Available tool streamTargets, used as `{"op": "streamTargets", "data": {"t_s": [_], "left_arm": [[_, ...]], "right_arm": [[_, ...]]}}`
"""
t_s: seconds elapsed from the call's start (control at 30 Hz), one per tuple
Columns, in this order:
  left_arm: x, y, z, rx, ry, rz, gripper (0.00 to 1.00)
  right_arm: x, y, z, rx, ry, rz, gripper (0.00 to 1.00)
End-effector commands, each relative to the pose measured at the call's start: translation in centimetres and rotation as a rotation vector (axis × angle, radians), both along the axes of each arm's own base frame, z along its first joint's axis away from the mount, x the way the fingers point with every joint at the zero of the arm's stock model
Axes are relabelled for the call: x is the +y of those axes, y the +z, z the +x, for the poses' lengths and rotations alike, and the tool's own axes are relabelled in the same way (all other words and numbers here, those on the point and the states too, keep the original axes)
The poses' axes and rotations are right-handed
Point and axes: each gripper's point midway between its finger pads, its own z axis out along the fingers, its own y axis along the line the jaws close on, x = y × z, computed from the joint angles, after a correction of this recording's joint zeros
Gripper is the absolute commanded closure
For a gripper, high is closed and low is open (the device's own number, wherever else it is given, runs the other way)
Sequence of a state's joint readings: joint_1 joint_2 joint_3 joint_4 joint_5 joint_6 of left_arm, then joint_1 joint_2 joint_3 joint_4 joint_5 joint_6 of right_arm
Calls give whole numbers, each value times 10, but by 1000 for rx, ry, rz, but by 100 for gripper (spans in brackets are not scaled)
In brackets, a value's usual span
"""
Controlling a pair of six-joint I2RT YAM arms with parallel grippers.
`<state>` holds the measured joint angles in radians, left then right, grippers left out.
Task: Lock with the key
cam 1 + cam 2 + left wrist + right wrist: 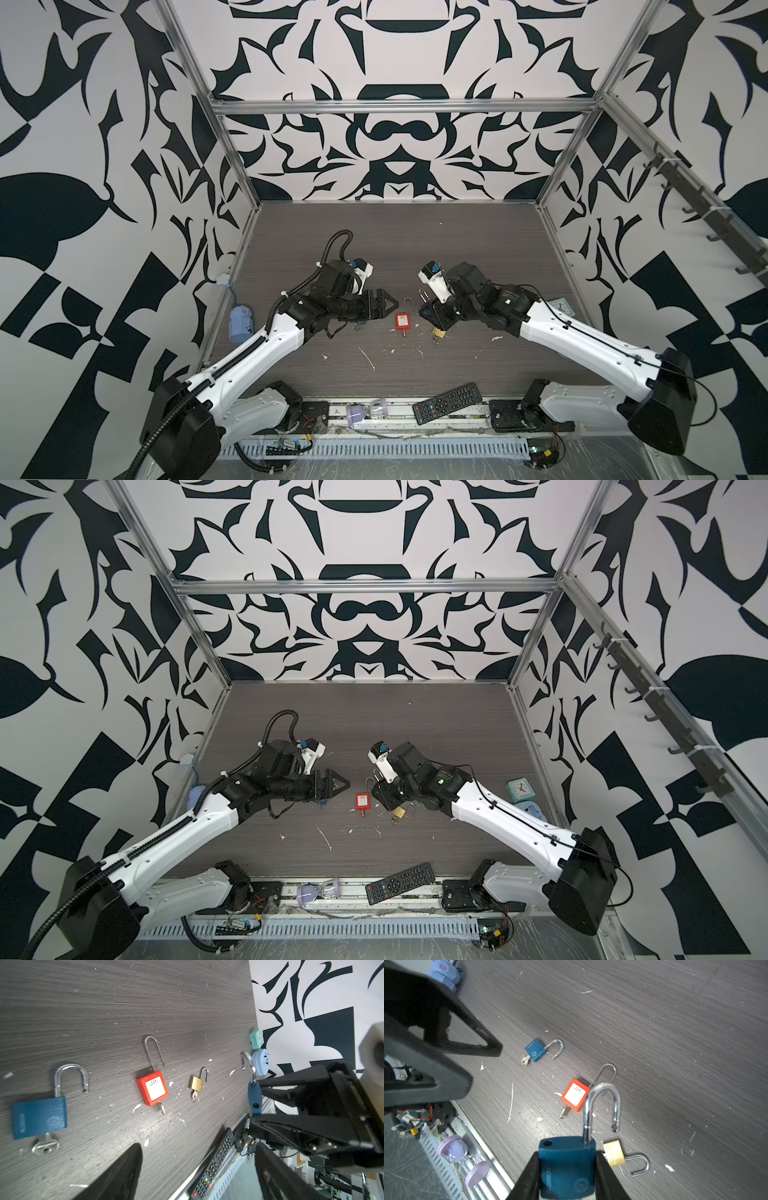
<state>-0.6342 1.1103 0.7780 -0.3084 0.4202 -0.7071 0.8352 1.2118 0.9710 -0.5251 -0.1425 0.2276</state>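
The held blue padlock (566, 1157) is off the worktop (415, 241), carried by the right gripper (569, 1176). Its jaws are clamped across the two narrow edges of the lock body. This grip leaves the shackle (602, 1101) clear. The shackle stands raised, with its free end out of its hole, so I judge the lock not yet fastened. I cannot see a key in this lock, because its underside is hidden between the jaws.

The left gripper (485, 1067) hovers near and faces the lock, with its jaws apart and empty. I judge it is stationed there to press the shackle home or to work the key.

On the worktop below, spaced in a row, lie a second blue padlock (39, 1116), a red padlock (402, 321) and a brass padlock (437, 332). Each has its shackle open and a key inserted.
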Motion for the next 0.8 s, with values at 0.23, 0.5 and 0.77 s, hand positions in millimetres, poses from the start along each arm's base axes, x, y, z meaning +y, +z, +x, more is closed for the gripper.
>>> {"op": "streamTargets", "data": {"t_s": [0.23, 0.5, 0.77], "left_arm": [[-31, 23, -11, 33, -114, -152, 21], [-45, 16, -23, 69, -177, -155, 29], [-49, 10, -24, 87, -191, -169, 37]], "right_arm": [[29, 17, 0, -157, 109, -26, 100], [36, 27, 6, -194, 102, -34, 100], [46, 35, -1, -198, 151, -16, 100]]}}
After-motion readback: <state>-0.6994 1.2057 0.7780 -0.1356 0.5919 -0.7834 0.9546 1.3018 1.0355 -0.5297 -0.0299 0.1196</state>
